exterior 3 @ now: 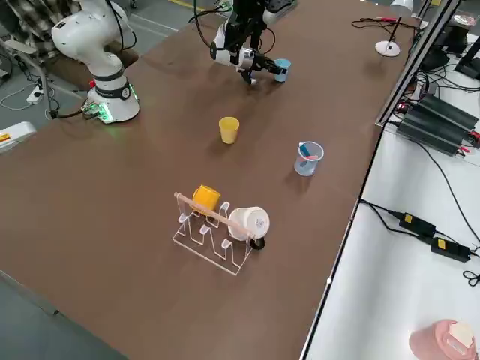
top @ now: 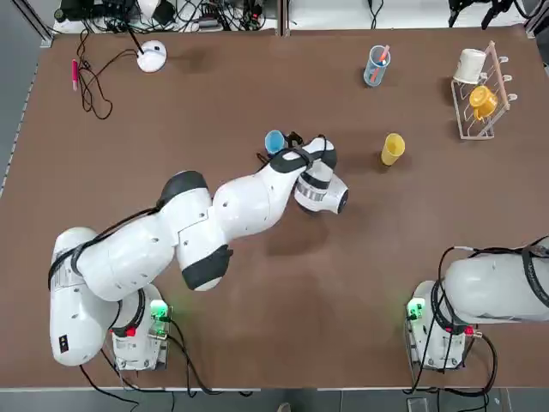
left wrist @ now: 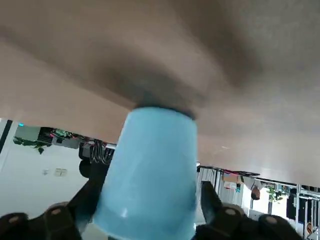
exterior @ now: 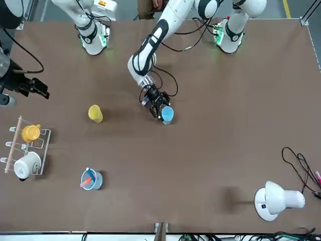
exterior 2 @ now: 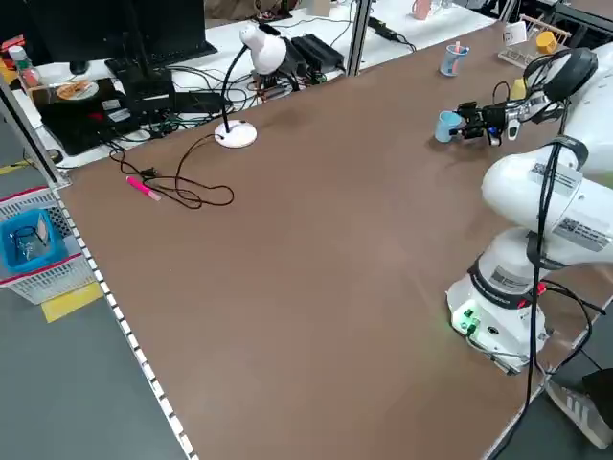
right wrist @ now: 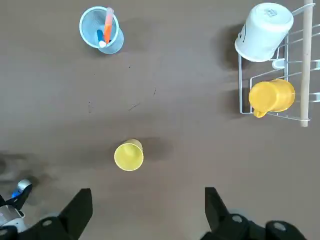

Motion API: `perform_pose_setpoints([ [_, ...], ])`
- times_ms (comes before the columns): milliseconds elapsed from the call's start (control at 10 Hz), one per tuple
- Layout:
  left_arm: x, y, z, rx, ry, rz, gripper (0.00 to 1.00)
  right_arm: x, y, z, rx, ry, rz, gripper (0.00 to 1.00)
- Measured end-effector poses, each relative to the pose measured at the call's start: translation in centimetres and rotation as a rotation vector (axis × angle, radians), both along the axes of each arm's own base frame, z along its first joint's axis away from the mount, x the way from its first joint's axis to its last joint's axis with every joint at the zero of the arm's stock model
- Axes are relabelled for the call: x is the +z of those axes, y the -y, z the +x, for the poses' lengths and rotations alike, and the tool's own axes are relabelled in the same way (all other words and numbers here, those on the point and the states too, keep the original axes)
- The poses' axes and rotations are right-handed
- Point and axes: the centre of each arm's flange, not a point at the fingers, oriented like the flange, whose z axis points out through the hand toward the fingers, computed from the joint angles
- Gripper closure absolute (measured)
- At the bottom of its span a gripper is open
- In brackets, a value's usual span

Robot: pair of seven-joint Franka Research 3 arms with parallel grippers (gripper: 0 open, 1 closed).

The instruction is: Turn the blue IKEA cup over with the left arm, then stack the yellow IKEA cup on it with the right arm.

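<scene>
The small opaque light-blue plastic tumbler (top: 274,142) is standing mid-desk, apparently mouth up, though only the left wrist view suggests this. The left gripper (exterior: 157,107) is sitting around it, its black fingers (left wrist: 90,192) standing spread on either side with a gap showing, not pinching. Judgement: the release is under way; the withdrawal should be straight back, keeping the fingers clear so the tumbler is not tipped. The small opaque yellow plastic tumbler (top: 393,148) is standing well apart on the brown desk (top: 257,300). The right gripper (right wrist: 145,212) is hanging high above it, fingers spread, idle. The tumbler's base contact with the desk is hard to make out.
</scene>
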Motion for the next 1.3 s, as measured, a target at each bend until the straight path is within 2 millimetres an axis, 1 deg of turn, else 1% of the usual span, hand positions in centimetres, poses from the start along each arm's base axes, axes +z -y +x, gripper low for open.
perform_pose_setpoints([
  [100,0.5,0.2,0.2,-0.001,0.006,-0.009,0.02,0.0,0.0,0.0,0.000,0.000,0.000,0.00],
  [200,1.1,0.5,0.3,-0.001,0.011,-0.018,0.02,0.0,0.0,0.0,0.000,0.000,0.000,0.00],
  [300,2.4,0.9,0.5,-0.001,0.019,-0.037,0.01,0.0,0.0,0.0,0.000,0.000,0.000,0.00],
  [400,4.2,1.3,0.7,0.000,0.027,-0.060,0.01,0.0,0.0,0.0,0.000,0.001,0.000,0.00],
  [500,6.1,1.7,1.0,0.003,0.035,-0.084,0.01,0.0,0.0,0.0,0.000,0.003,0.000,0.00],
  [600,8.5,1.9,1.4,0.012,0.046,-0.114,0.01,0.0,0.0,0.1,0.000,0.006,0.000,0.00],
  [700,11.7,2.0,2.1,0.031,0.061,-0.150,0.01,-0.2,0.0,0.1,0.000,0.008,0.000,0.00],
  [800,15.6,1.3,3.7,0.070,0.070,-0.203,0.01,-0.4,-0.1,0.1,0.001,0.005,0.000,0.00],
  [900,20.0,-0.2,6.3,0.122,0.080,-0.267,0.01,-0.5,-0.1,0.1,0.002,0.004,0.000,0.00],
  [1000,24.9,-2.8,9.7,0.191,0.086,-0.341,0.01,-0.5,-0.1,0.1,0.002,0.004,0.000,0.00],
  [1100,29.2,-6.0,12.9,0.264,0.076,-0.423,0.01,-0.5,-0.1,0.1,0.003,0.004,0.000,0.00],
  [1200,32.7,-9.4,15.8,0.343,0.062,-0.511,0.01,-0.5,-0.2,0.2,0.003,0.008,0.000,0.00],
  [1300,35.6,-13.1,18.5,0.429,0.048,-0.611,0.01,-0.8,-0.2,0.2,0.003,0.018,0.000,0.00],
])
